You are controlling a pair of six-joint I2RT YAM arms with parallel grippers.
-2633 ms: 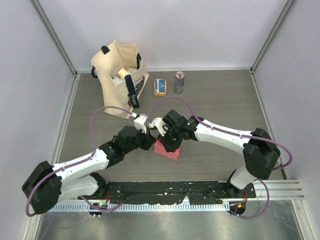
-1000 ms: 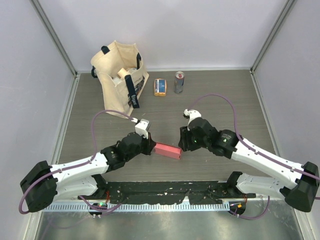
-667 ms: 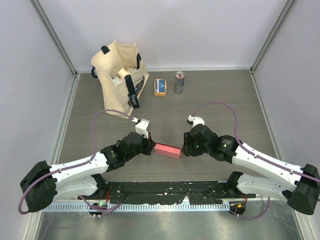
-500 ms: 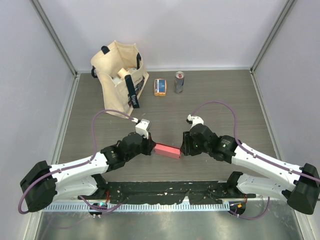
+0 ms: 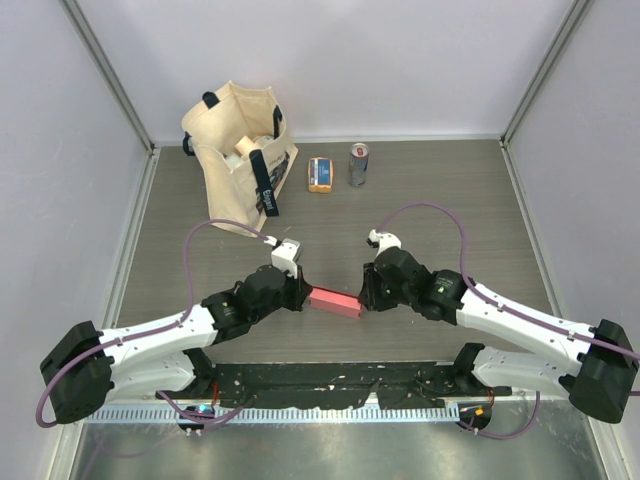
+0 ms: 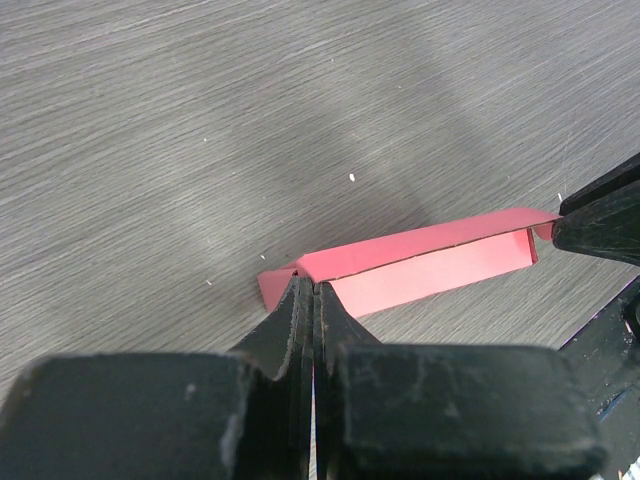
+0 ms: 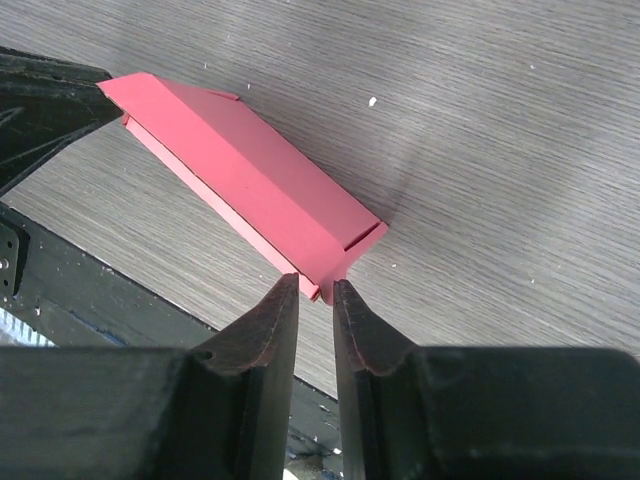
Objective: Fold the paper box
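Observation:
The paper box (image 5: 335, 300) is a low pinkish-red block held up over the table's front middle. My left gripper (image 5: 305, 292) is shut on the box's left end flap; in the left wrist view the closed fingertips (image 6: 313, 287) pinch the card, and the box (image 6: 420, 262) stretches away to the right. My right gripper (image 5: 364, 297) is at the box's right end. In the right wrist view its jaws (image 7: 315, 285) stand a narrow gap apart, with the corner of the box's (image 7: 240, 170) end flap just at the tips, not clamped.
A beige tote bag (image 5: 240, 155) stands at the back left. An orange-and-blue packet (image 5: 320, 174) and a small can (image 5: 358, 165) stand at the back middle. The black mounting rail (image 5: 340, 380) runs just in front of the box.
The right gripper left the box, swung out to the right, then came back to the box's right end. The box stayed held up off the table. The left gripper kept its hold.

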